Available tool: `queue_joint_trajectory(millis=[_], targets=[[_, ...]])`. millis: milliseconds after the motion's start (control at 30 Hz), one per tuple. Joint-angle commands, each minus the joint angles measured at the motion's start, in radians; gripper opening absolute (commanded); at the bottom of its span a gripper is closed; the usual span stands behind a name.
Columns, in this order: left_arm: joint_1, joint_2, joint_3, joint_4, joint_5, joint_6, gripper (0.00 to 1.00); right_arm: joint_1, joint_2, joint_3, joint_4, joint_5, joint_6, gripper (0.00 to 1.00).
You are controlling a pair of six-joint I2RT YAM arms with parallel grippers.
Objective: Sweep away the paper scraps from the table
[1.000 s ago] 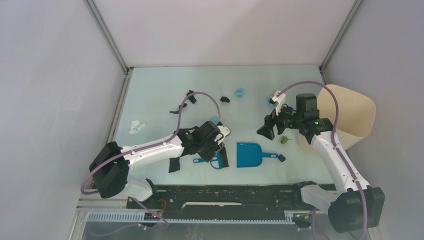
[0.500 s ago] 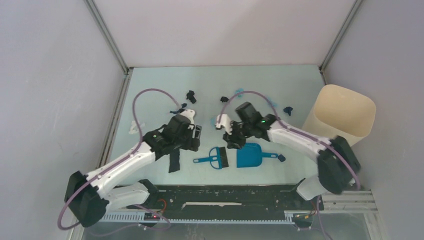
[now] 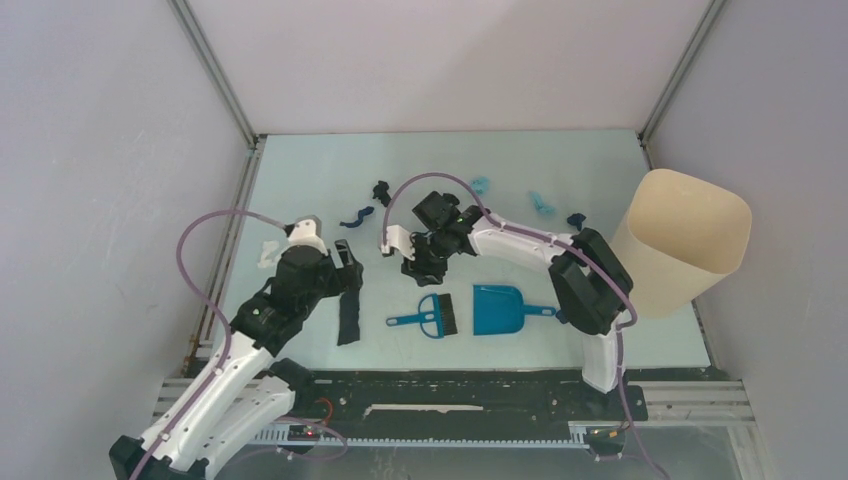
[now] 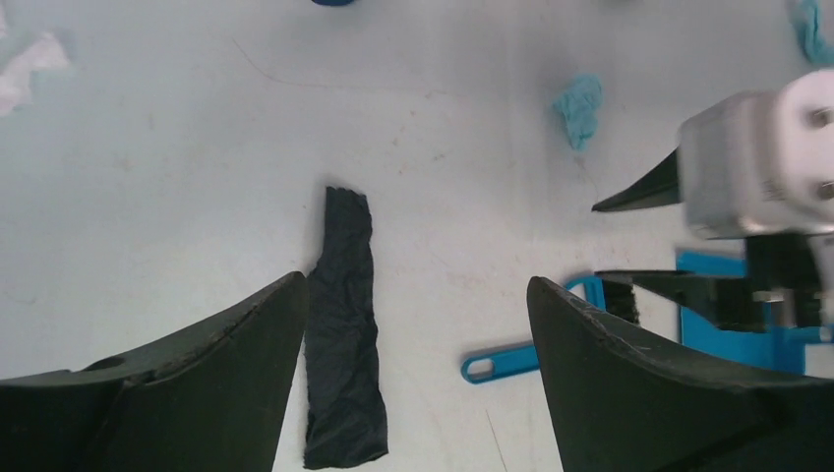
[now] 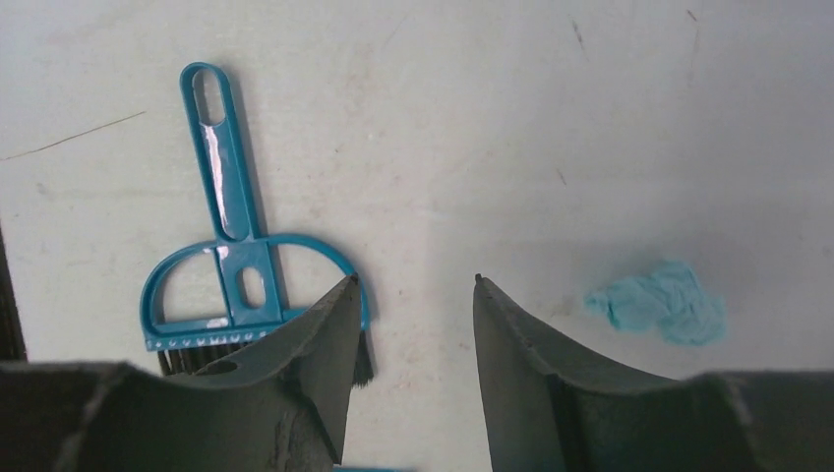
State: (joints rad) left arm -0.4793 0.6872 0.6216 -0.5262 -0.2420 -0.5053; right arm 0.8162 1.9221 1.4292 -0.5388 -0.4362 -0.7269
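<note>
1. I see the hand brush (image 3: 432,318) lying near the front middle of the table (image 3: 320,170), with the dustpan (image 3: 497,309) just beside it on its right.
2. A long paper strip (image 3: 348,318) lies left of the brush, apart from it.
3. The bin (image 3: 680,240) stands at the table's right edge.
4. Paper scraps (image 3: 481,184) lie scattered behind the brush, toward the far side.
5. My left gripper (image 3: 347,268) hangs by the strip's far end, and my right gripper (image 3: 420,265) hangs just behind the brush.
</note>
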Motion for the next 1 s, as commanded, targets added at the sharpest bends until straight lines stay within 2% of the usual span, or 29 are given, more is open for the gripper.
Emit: queue_joint_trajectory(millis=[0,333,633,733,867,967], targets=[[0.014,-0.035,0.009,-0.003,-0.127,-0.036,0.89,0.025,0.091,0.088,-0.117,-0.002,-0.083,0.53],[0.032,-0.032,0.013,-0.014,-0.13,-0.03,0.91,0.051,0.129,0.111,-0.222,0.022,-0.173,0.52],[0.044,-0.044,0.012,-0.011,-0.137,-0.03,0.91,0.068,0.133,0.046,-0.088,0.134,-0.11,0.43],[0.046,-0.043,0.009,-0.009,-0.142,-0.031,0.91,0.081,0.114,0.0,-0.029,0.175,-0.101,0.32],[0.058,-0.02,0.015,-0.022,-0.145,-0.036,0.91,0.102,0.076,-0.028,-0.037,0.233,-0.085,0.22],[0.077,-0.005,0.012,0.009,-0.087,-0.041,0.92,0.107,0.009,-0.082,-0.027,0.241,-0.074,0.05]])
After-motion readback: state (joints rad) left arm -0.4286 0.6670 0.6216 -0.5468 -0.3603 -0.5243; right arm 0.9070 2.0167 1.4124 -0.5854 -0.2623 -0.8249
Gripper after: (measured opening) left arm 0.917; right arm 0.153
